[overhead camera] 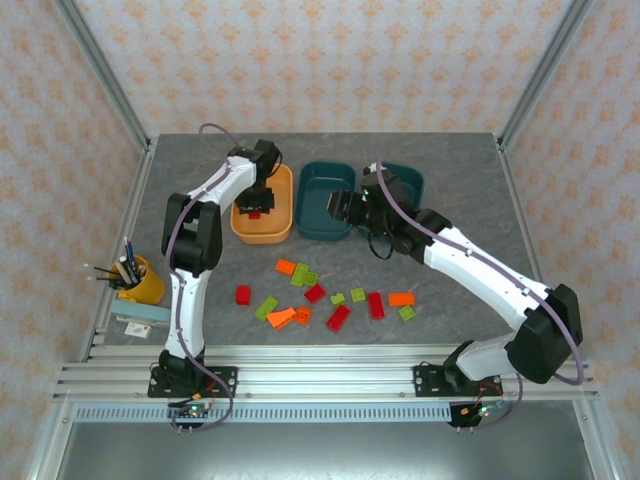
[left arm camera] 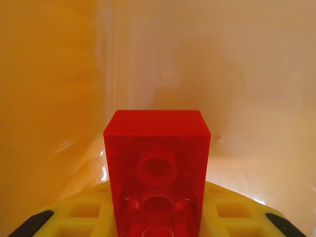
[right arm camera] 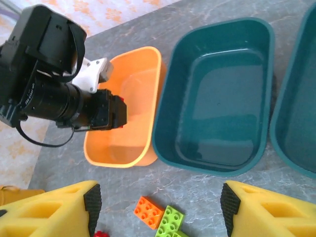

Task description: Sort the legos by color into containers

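2 arms reach forward: left gripper clamps red lego over orange tray, right gripper spread.

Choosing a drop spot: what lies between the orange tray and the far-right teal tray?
A second teal tray, empty, sits between them; the right wrist view shows it plainly.
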Available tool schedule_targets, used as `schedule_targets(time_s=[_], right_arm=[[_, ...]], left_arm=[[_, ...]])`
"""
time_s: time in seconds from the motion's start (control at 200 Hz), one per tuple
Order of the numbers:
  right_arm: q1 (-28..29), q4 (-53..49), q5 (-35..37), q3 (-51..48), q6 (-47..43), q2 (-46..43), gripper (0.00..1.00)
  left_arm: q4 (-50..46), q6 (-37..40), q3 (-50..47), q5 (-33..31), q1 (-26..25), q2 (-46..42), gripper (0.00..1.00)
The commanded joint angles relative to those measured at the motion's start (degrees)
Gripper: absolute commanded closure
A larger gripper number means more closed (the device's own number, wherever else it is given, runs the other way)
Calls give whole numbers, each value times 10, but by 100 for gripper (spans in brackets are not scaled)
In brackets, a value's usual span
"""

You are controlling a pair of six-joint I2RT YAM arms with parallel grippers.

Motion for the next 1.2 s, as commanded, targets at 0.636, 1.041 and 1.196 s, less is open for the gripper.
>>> schedule_targets(time_s=[0.636,1.041,1.196], right_arm=[[-42,-433,36,-120,192,-86,37],[-69,-297,-56,-262,266,-57,38],[-80,-273,-69,-283,269,-47,40]], left_arm=[[11,-27,-41,33,-24,-165,31],[144,-131,-319,132,-158,-452,27],[178,-166,-403,149,-194,-539,26]])
